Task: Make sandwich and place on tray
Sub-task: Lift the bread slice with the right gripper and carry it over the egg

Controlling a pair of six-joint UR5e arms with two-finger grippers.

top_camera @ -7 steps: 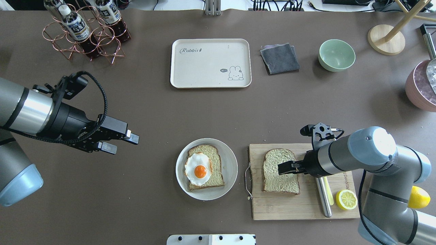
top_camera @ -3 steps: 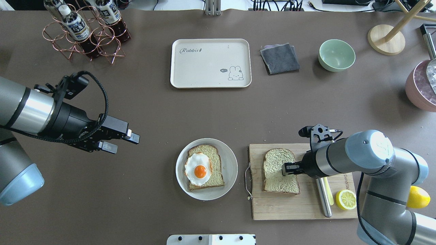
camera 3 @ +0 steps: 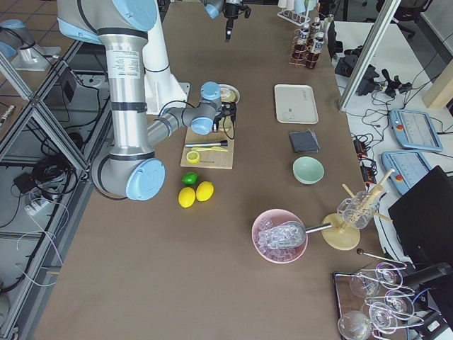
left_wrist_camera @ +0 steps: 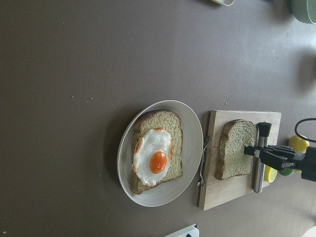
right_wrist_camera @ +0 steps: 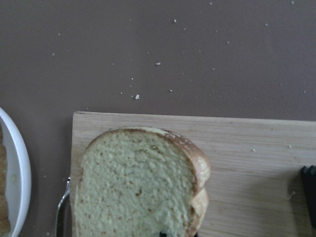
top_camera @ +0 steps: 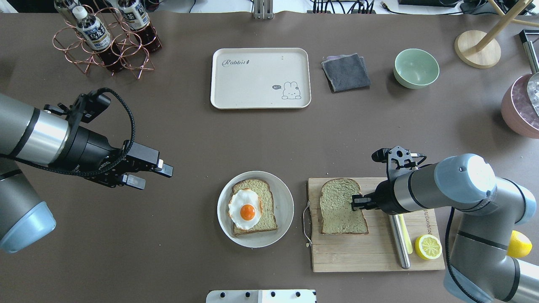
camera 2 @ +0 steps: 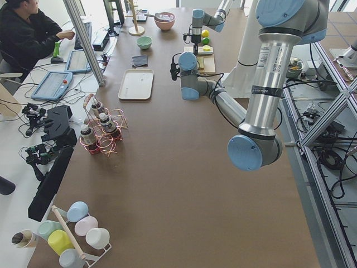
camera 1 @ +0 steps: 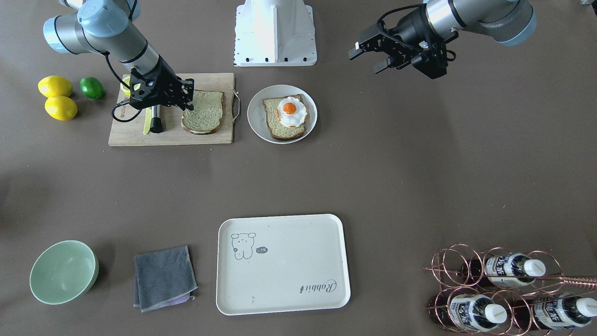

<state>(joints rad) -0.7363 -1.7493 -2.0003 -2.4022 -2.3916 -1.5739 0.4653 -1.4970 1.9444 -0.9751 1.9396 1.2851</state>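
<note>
One bread slice sits on the wooden cutting board, its right edge pinched by my right gripper. It looks raised a little off the board in the right wrist view. The other slice, with the fried egg on top, lies on the round white plate. The cream tray sits at the far middle of the table with nothing on it. My left gripper is open and empty, hovering left of the plate.
A knife and a lemon half lie on the board's right part. Whole lemons and a lime sit beside it. A grey cloth, green bowl, bottle rack and pink bowl line the far side.
My right gripper closed on the board slice's right edge. The slice has shifted slightly left and away. The left arm has barely moved.
</note>
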